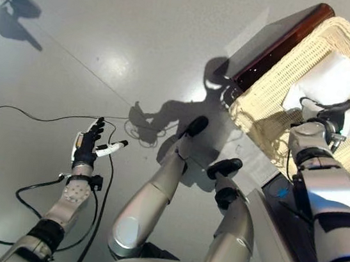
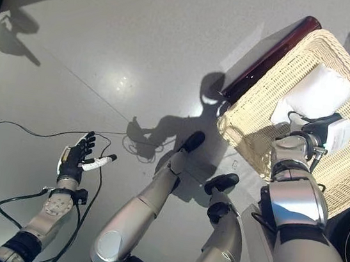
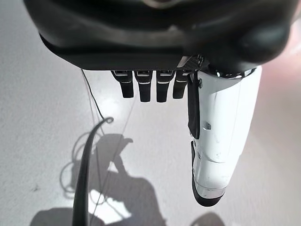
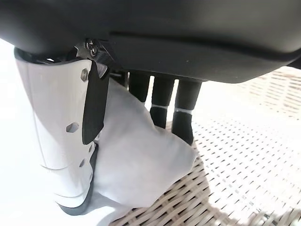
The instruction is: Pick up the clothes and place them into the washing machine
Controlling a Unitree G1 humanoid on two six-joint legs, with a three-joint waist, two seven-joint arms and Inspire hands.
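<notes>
Reaching into the wicker basket (image 2: 255, 109), right hand (image 4: 155, 94) is pinching white cloth (image 4: 141, 165), its long axis running toward the basket's far corner; left hand (image 1: 86, 146) is hanging open.

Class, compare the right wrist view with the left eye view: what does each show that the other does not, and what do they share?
Only the right wrist view shows the right robot hand up close: thumb and fingers pinching a fold of the white cloth.

Of the two, only the left eye view shows the left robot hand, open over the grey floor, and the dark brown board beside the basket.

Both show the wicker basket with the white cloth in it.
</notes>
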